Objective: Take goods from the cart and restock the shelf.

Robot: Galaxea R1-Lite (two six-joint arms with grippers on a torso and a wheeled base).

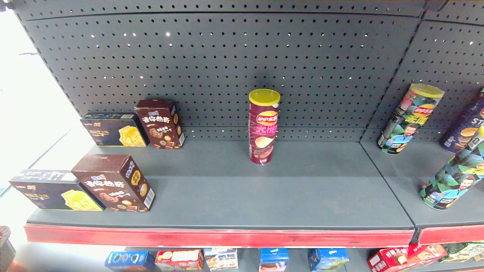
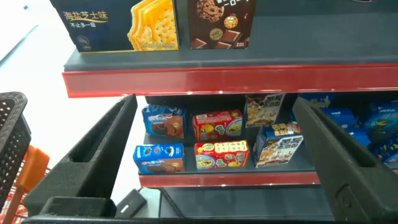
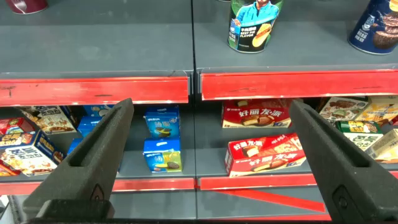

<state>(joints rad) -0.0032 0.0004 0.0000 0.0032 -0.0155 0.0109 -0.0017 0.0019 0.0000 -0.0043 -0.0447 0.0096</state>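
Shelf [image 1: 234,189] part-stocked: a purple chip can [image 1: 263,126] stands upright mid-board, well beyond the fingers, with cookie boxes [image 1: 113,181] to its left. The left gripper [image 2: 214,102] and right gripper [image 3: 211,104] gape wide, empty, facing the lower tiers. The cart [image 2: 12,143] is cut off at the frame edge.

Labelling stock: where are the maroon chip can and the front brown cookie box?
maroon chip can [image 1: 263,130], head view, middle of its body.
front brown cookie box [image 1: 110,189], head view, its front face.
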